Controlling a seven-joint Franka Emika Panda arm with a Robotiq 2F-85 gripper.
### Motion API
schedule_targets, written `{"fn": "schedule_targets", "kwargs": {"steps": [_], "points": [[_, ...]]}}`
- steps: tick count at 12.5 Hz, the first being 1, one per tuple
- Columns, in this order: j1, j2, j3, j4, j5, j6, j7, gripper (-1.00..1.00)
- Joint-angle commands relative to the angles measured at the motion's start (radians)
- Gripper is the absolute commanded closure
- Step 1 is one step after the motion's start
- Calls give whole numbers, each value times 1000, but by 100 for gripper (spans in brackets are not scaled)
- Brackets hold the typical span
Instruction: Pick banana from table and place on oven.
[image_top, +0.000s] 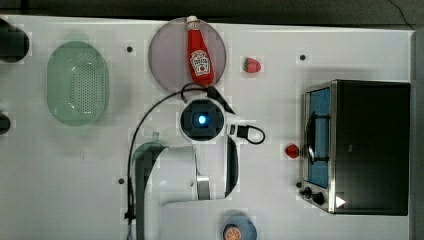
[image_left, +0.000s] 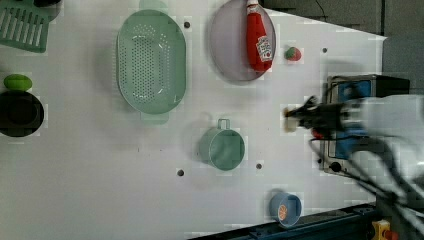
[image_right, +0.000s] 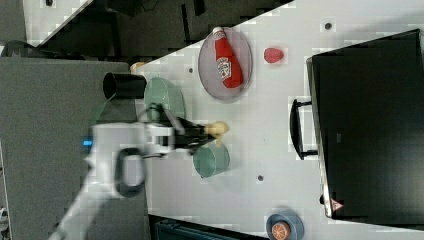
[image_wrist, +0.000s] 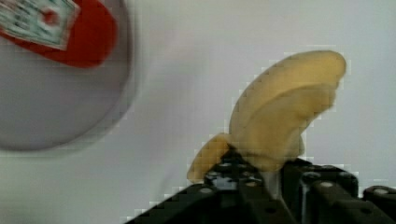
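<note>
Task progress, pick-and-place of the banana. The gripper (image_wrist: 261, 182) has its jaws closed on the banana (image_wrist: 280, 116), holding it by the lower end; the wrist view shows the pale yellow fruit standing up out of the black fingers (image_wrist: 224, 172), with white table (image_wrist: 196, 70) behind it. In the right view the banana (image_right: 218, 129) sits at the tip of the gripper (image_right: 202, 132), above the table (image_right: 270, 125) and just over the rim of a green cup (image_right: 211, 160); it appears to be lifted clear of the surface, though its height cannot be judged.

The pick is therefore judged complete. What is left is the carry and the release. The oven (image_top: 370, 145) stands at the top view's right, well apart from the arm (image_top: 200, 120), and its black top (image_right: 370, 125) carries nothing in the right view. In the left view the gripper (image_left: 295, 116) lies near the oven (image_left: 367, 87), but that is partly a matter of viewpoint.

Other objects on the table (image_top: 75, 175): a ketchup bottle (image_top: 200, 52) lying on a grey plate (image_top: 167, 55), a strawberry (image_top: 252, 65), a green colander (image_top: 77, 82), and a small red object (image_top: 292, 150) just beside the oven door. The last lies near the likely route and, being low on the table, should be cleared by a raised carry.
</note>
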Motion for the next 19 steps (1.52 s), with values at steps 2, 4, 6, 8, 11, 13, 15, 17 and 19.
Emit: {"fn": "schedule_targets", "kwargs": {"steps": [2, 4, 6, 8, 11, 13, 15, 17, 19], "points": [[-15, -143, -53, 214, 9, -318, 29, 61], [-18, -164, -103, 291, 8, -403, 26, 61], [-26, -164, -170, 348, 6, -428, 7, 61], [-33, -158, -252, 370, 6, -429, -77, 61], [-41, -130, -391, 372, -1, -425, -249, 61], [-42, -90, -484, 376, -31, -413, -411, 61], [-43, -28, -568, 392, -48, -364, -575, 61], [-44, 41, -629, 405, -48, -276, -721, 61], [-46, 112, -665, 410, -46, -203, -843, 61]]}}
